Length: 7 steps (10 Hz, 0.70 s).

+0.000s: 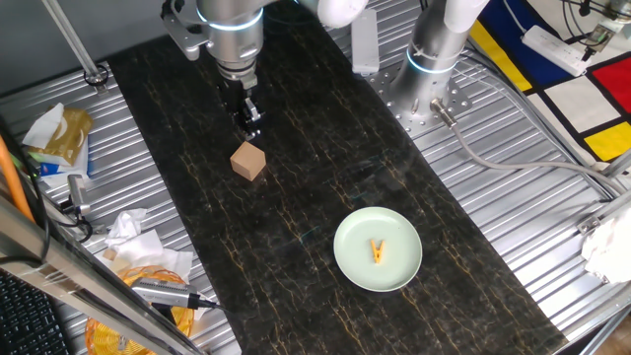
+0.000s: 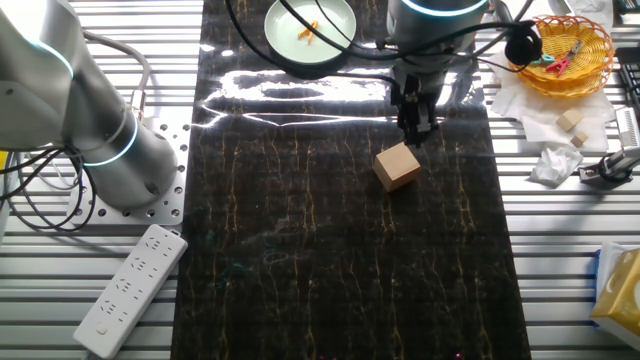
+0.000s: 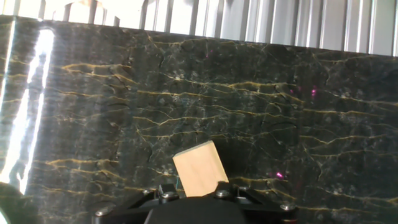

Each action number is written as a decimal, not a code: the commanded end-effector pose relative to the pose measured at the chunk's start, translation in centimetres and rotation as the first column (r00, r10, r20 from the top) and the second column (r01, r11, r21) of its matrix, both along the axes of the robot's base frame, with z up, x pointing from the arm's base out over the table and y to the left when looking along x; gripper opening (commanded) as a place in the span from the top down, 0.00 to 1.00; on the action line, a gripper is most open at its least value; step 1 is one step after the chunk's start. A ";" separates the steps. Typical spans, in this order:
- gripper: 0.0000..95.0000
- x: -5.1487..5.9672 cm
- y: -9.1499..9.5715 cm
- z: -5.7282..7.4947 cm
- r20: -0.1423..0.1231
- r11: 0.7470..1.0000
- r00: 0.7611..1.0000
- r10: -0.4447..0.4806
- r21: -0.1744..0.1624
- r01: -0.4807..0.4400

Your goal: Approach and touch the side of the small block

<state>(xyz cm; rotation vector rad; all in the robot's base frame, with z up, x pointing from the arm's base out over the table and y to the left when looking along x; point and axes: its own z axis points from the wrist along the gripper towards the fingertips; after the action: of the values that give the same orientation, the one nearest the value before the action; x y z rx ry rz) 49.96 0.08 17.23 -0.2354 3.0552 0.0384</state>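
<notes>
Pincer is hanging well above the dark marble-look table, pointing straight down. Its fingers are sitting close together and holding nothing, but I cannot tell for sure if they are fully shut. Pointing down like this is probably so a fingertip can bump the block from the side.

In one fixed view, the small block is sitting on the table just at 6 o'clock from the pincer, well below it. They are not touching yet. The block is a plain tan wooden cube, turned a bit so a corner is facing the camera. In the hand view, the block is showing right above the dark pincer body, so the hand is aiming at it.

Pale green plate is lying well apart, at 4 o'clock from the block, with a tiny yellow-orange clip on it. It is out of the way.

The touch is not close yet; a sizeable move down toward the block's side is what I think is needed.
</notes>
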 end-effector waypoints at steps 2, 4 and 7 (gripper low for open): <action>0.00 0.0 0.0 0.1 -0.002 1.000 1.000 -0.007 0.018 0.007; 0.00 0.4 0.2 0.0 -0.004 1.000 1.000 -0.011 0.024 0.011; 0.00 1.1 0.5 -1.0 -0.002 1.000 1.000 -0.012 0.022 0.012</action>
<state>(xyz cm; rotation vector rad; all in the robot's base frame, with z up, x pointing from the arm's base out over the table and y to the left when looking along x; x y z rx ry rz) 51.32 0.71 15.98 -0.2149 3.0535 0.0733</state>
